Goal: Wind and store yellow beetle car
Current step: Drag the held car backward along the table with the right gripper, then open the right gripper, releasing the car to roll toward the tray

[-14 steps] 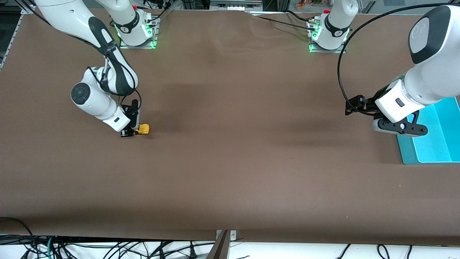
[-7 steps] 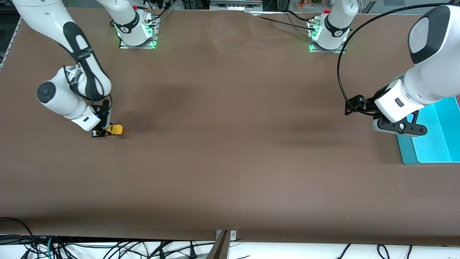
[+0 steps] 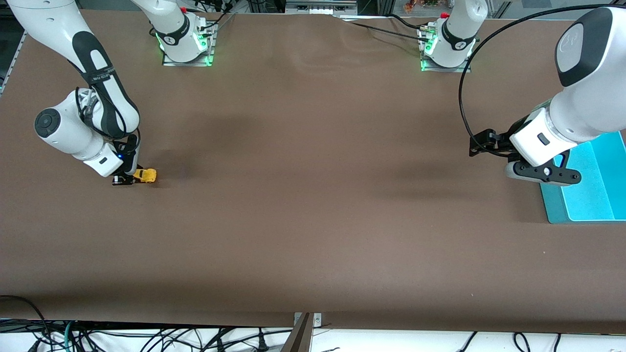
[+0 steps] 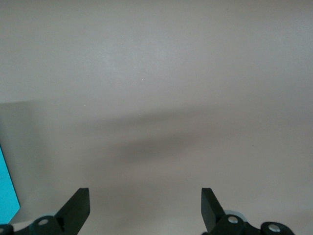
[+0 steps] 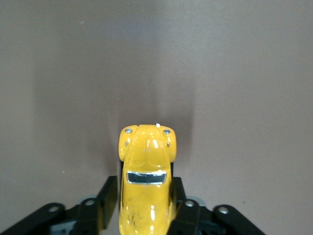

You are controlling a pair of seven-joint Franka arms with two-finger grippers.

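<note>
The yellow beetle car [image 3: 145, 175] is sitting on the brown worktop [image 3: 313, 234] toward the right arm's end, well apart from the turquoise tray [image 3: 587, 195]. The right gripper [image 3: 131, 179] is standing low around the car's rear, jaws flanking its sides; whether they are pressing is unclear. The left gripper [image 4: 145, 208] is waiting beside the tray, jaws spread wide and empty.

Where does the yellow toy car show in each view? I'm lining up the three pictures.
Front view: the yellow toy car sits on the table at the right arm's end, between the right gripper's fingers.
Right wrist view: low centre, between the same fingers.
Left wrist view: not in it.
Shared landmark: the brown table.
</note>
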